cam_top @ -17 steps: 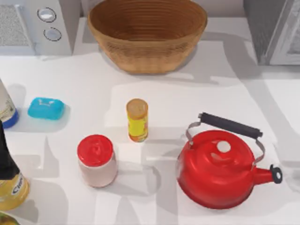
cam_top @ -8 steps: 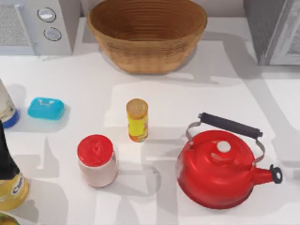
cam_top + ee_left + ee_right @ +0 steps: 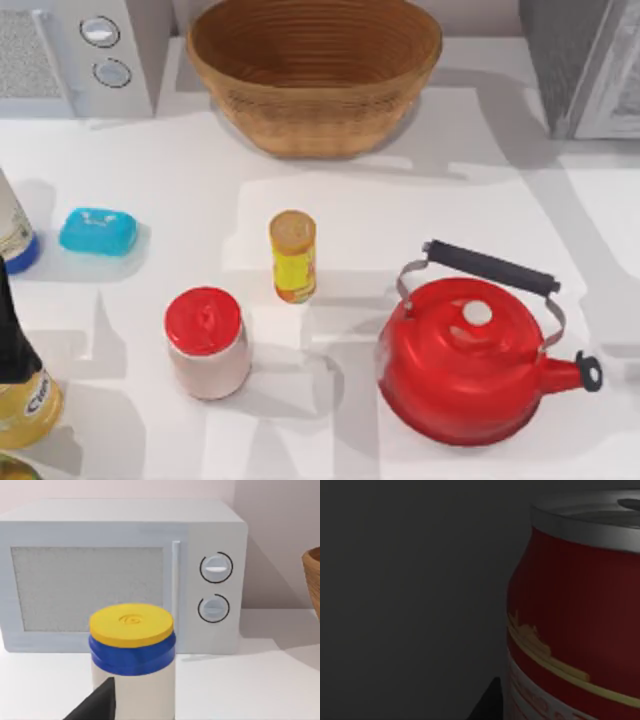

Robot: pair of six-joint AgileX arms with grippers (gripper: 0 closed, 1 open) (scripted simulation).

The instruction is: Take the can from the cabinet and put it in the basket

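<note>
At the far left of the table stands the white microwave (image 3: 85,55) with two round knobs, and the left wrist view looks at it over a white jar (image 3: 132,662) with a yellow lid, while a blue soap bar (image 3: 98,231), a red-lidded jar (image 3: 207,342) and a yellow tube (image 3: 293,256) stand more toward the middle. The basket (image 3: 314,75) sits at the far middle, the red kettle (image 3: 470,360) near the right, and the cabinet (image 3: 585,65) at the far right corner. The right wrist view is dim and very near the can (image 3: 575,625) (red sides, silver top), standing upright before a dark wall; whether either gripper's fingers are open or closed, I cannot tell.
</note>
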